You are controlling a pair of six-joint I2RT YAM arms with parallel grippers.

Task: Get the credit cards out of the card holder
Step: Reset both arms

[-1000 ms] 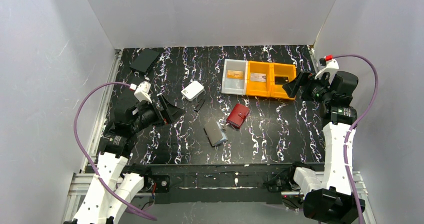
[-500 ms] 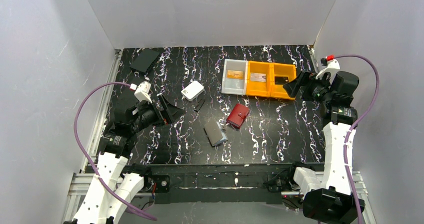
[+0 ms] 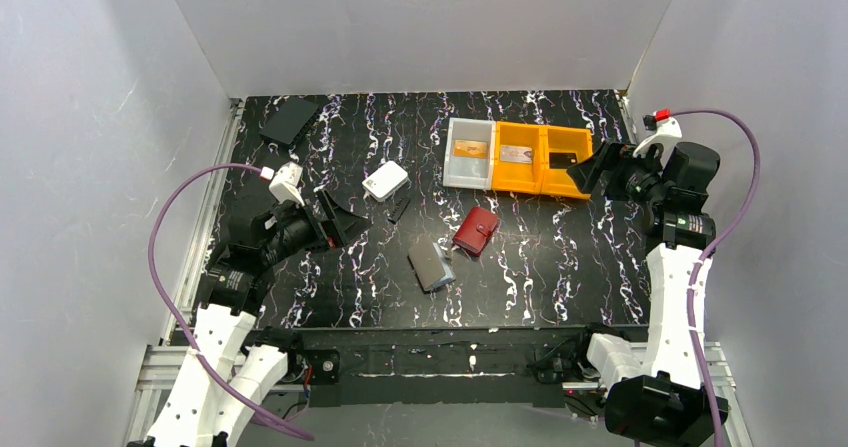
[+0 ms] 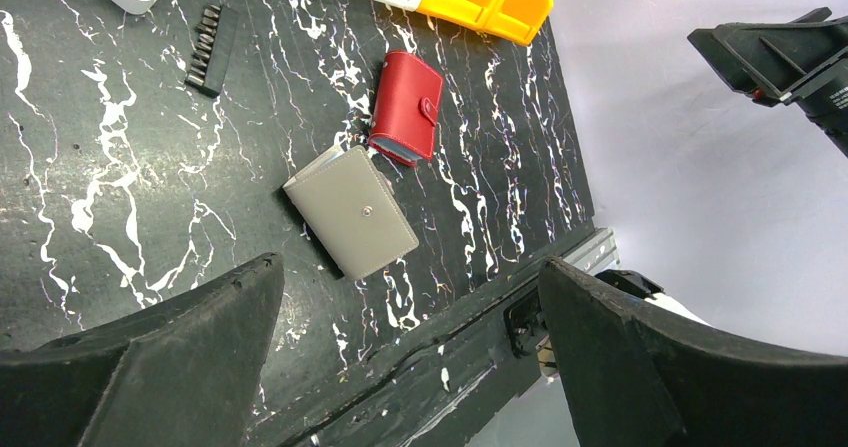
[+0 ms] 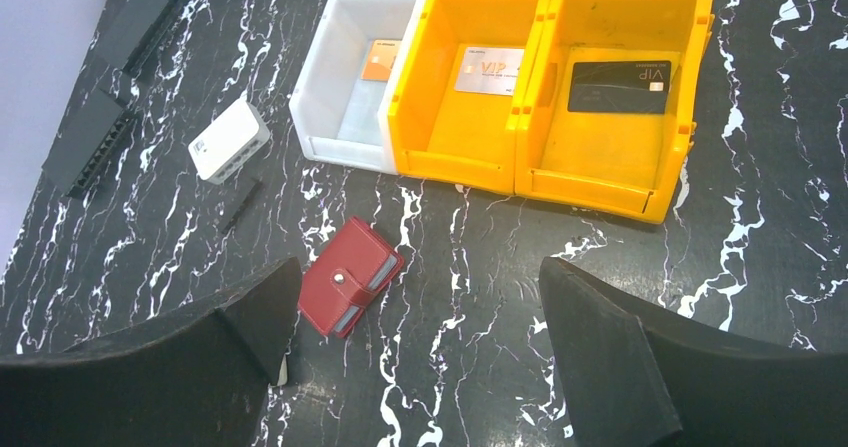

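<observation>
Risk 1: the right pincer (image 3: 582, 174), spread wide and empty, hangs just beside the right end of the bin row. A low swing from there would likely clip the end orange bin (image 5: 590, 189) and jolt its card. Risk 2: the red wallet (image 5: 350, 289) lies just beside the card holder (image 4: 352, 212) and has the same shape, so a loosely aimed grasp could land on the wrong one. Risk 3: the card holder lies shut and flat, snap up, near the middle of the near edge of the tabletop (image 3: 560, 277). Whether anything is inside cannot be told, and opening it would probably need both arms. Left pincer (image 4: 408, 265): spread wide, empty, toward the left edge, apart from the holder. Containers: 3 bins in a row toward the far edge, nearer the right edge. White bin (image 5: 340, 150): 1 orange-brown card (image 5: 378, 59). Middle orange bin (image 5: 445, 167): 1 silver card (image 5: 489, 70). End orange bin: 1 black card (image 5: 618, 85). All 3 cards lie flat, 1 per bin. Judged: task essentially done.
</observation>
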